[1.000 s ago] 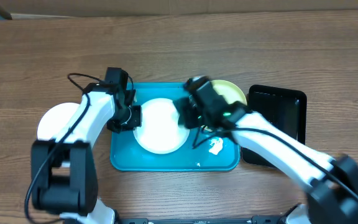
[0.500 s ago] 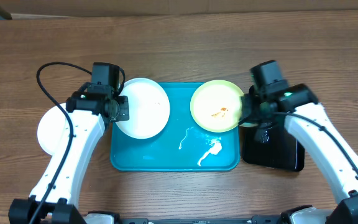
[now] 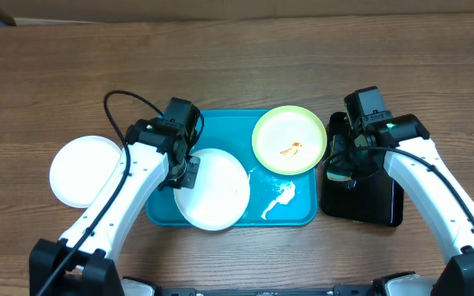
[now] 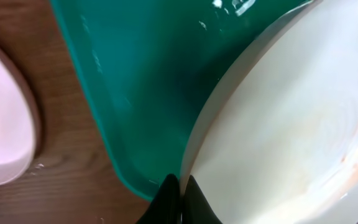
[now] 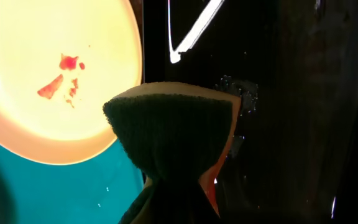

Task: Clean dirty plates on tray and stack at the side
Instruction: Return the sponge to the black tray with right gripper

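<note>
My left gripper point(image 3: 185, 171) is shut on the left rim of a white plate point(image 3: 214, 191). The plate lies over the front part of the blue tray point(image 3: 233, 123), its edge past the tray's front rim. In the left wrist view the fingers point(image 4: 180, 186) pinch that rim, and the plate point(image 4: 291, 124) carries faint orange smears. A second white plate point(image 3: 83, 171) lies on the table left of the tray. The yellow-green plate point(image 3: 289, 140), with reddish smears, sits at the tray's back right. My right gripper point(image 3: 341, 167) is shut on a dark green sponge point(image 5: 173, 124) over the black tray's left edge.
The glossy black tray point(image 3: 369, 197) stands right of the blue tray and shows in the right wrist view point(image 5: 291, 93). A white foamy smear point(image 3: 282, 197) lies on the blue tray's floor at the front right. Wooden table all round.
My left gripper has carried the white plate from the tray's back left to its front middle. My right gripper went from the tray's middle to the black tray, then barely moved.
</note>
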### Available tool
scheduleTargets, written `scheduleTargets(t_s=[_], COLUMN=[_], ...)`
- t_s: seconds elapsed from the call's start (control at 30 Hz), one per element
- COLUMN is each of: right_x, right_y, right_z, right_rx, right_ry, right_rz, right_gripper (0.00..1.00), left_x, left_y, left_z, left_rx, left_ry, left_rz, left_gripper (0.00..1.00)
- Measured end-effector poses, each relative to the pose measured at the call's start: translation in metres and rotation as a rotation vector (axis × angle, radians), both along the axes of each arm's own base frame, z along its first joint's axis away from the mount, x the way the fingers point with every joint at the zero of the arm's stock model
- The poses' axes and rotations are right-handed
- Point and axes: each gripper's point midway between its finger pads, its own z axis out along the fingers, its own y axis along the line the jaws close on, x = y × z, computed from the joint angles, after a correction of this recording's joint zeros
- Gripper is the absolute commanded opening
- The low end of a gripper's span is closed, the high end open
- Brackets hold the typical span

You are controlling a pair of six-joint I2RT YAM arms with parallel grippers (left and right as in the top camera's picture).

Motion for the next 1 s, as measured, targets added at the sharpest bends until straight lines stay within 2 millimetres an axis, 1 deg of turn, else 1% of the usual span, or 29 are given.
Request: scheduleTargets(t_s=[0.2, 0.4, 0.47, 0.6, 0.77, 0.83, 1.0], right_x=[-0.002, -0.003, -0.003, -0.003, -0.004, -0.005, -0.005], right_y=[0.001, 0.001, 0.002, 0.002, 0.007, 0.009, 0.011], right_z=[0.000, -0.001, 0.000, 0.000, 0.000, 0.000, 0.000], right_rx=[0.005, 0.008, 0.010, 0.010, 0.037, 0.047, 0.053], right_ry=[0.009, 0.013, 0.013, 0.013, 0.020, 0.021, 0.023], right_rz=[0.002, 0.004, 0.006, 0.007, 0.036, 0.044, 0.058], right_gripper=[0.04, 0.04, 0.04, 0.04, 0.04, 0.04, 0.04], left_x=[-0.023, -0.050, -0.057, -0.060, -0.064, -0.069, -0.090], left_y=[-0.017, -0.021, -0.023, -0.025, -0.025, -0.024, -0.020], left_z=[-0.002, 0.001, 0.002, 0.003, 0.004, 0.005, 0.011], left_rx=[-0.126, -0.196, -0.206, -0.218, -0.217, -0.211, -0.189], left_ry=[0.115, 0.241, 0.269, 0.285, 0.301, 0.325, 0.413], left_rz=[0.000, 0.047, 0.051, 0.063, 0.104, 0.120, 0.156], left_gripper=[0.04, 0.04, 0.04, 0.04, 0.04, 0.04, 0.04])
